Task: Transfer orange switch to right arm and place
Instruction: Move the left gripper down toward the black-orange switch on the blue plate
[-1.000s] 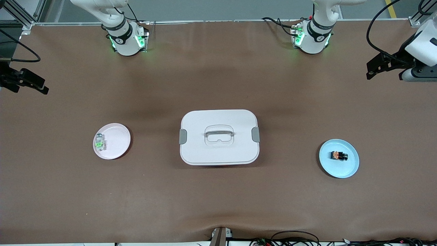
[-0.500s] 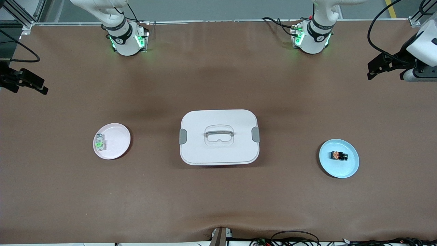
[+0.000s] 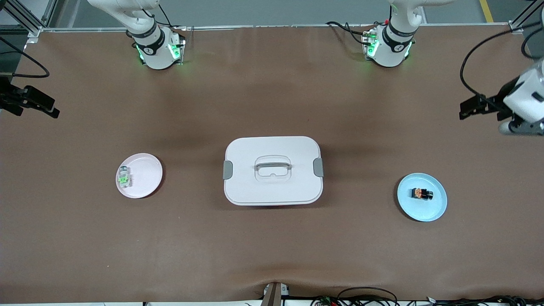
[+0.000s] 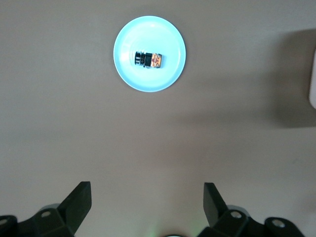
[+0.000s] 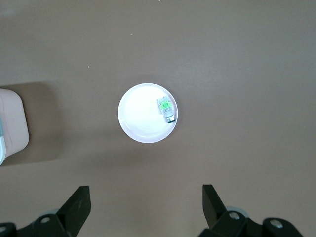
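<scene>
A brown surface point(image 3: 272, 246) carries three things in a row. The orange switch point(image 3: 421, 194), a tiny black block with an orange top, lies on its side in the middle of a pale blue plate point(image 3: 437, 210) toward the left arm's end. A white lidded box point(image 3: 272, 170) with a handle and grey clasps sits at the centre, closed. A pink plate point(image 3: 146, 178) toward the right arm's end holds a clear switch with a green top point(image 3: 123, 178) near its rim.

The left hand point(image 3: 467, 108) hangs in the air at the edge of the surface, fingers point(image 4: 81, 197) spread wide and empty. The blue plate is near it, ahead of its fingers and lower down; likely it is lining up for a pick, since the switch sits on this arm's side.

The right hand point(image 3: 46, 109) hangs over its own edge of the surface, fingers point(image 5: 79, 200) likewise spread and empty, the pink plate ahead of it. It waits, presumably to receive the switch later.

No step of the transfer is done yet.
</scene>
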Available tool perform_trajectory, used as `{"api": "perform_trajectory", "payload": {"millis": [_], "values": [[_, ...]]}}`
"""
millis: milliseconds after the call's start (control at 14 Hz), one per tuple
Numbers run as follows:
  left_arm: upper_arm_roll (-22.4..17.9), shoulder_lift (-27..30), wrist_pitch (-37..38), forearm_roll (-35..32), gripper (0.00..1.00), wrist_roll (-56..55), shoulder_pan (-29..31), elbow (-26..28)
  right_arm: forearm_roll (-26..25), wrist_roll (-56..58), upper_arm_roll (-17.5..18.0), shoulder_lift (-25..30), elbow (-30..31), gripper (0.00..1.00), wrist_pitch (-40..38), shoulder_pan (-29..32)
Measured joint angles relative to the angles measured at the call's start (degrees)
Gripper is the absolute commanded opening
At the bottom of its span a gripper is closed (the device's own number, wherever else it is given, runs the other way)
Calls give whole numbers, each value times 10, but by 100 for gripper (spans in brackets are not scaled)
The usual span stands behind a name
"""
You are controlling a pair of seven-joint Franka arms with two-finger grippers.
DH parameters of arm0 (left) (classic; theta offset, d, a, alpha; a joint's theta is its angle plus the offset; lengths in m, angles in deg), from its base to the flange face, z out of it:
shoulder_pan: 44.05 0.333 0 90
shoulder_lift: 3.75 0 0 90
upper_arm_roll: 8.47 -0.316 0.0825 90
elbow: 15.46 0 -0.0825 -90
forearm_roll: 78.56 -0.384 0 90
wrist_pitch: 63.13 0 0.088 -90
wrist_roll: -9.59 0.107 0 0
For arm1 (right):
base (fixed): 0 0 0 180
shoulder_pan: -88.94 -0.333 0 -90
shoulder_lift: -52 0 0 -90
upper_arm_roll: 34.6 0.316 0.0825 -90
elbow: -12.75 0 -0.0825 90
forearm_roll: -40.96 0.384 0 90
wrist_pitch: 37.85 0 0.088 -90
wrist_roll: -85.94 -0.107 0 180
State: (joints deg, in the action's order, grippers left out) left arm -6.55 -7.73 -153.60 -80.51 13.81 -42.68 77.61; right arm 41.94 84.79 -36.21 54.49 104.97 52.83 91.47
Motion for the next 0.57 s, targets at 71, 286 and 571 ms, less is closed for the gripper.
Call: {"api": "perform_trajectory", "payload": {"millis": [71, 286, 571], "values": [[0, -14, -20, 0, 100, 12, 5, 6, 0, 0, 0, 0, 0, 100, 0, 0], [0, -35, -87, 0, 100, 25, 10, 47, 0, 0, 0, 0, 0, 100, 2, 0], [2, -44, -249, 0, 100, 61, 10, 163, 0, 0, 0, 0, 0, 100, 4, 0]]}}
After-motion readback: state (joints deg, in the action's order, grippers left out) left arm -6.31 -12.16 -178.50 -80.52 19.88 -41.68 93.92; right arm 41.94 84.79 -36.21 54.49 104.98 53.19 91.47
